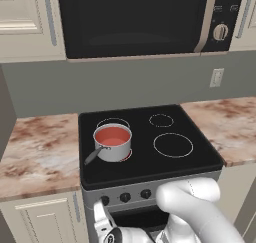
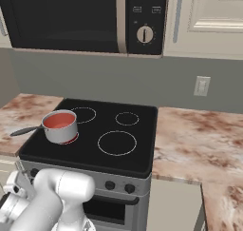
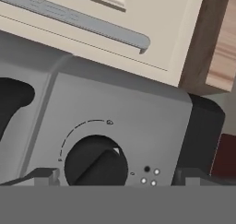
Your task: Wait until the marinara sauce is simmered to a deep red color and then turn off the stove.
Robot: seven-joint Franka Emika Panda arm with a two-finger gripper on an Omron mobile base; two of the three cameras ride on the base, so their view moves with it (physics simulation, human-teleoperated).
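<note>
Marinara sauce (image 1: 112,135) sits red in a saucepan (image 1: 113,143) on the front-left burner of the stove (image 1: 150,159), seen from the left base. From the right base, the pan stands near the cooktop's left edge. Through the hand camera, the gripper (image 3: 115,179) hangs open, fingers either side of a black knob (image 3: 96,162) dead ahead, its ridge running diagonally.
</note>
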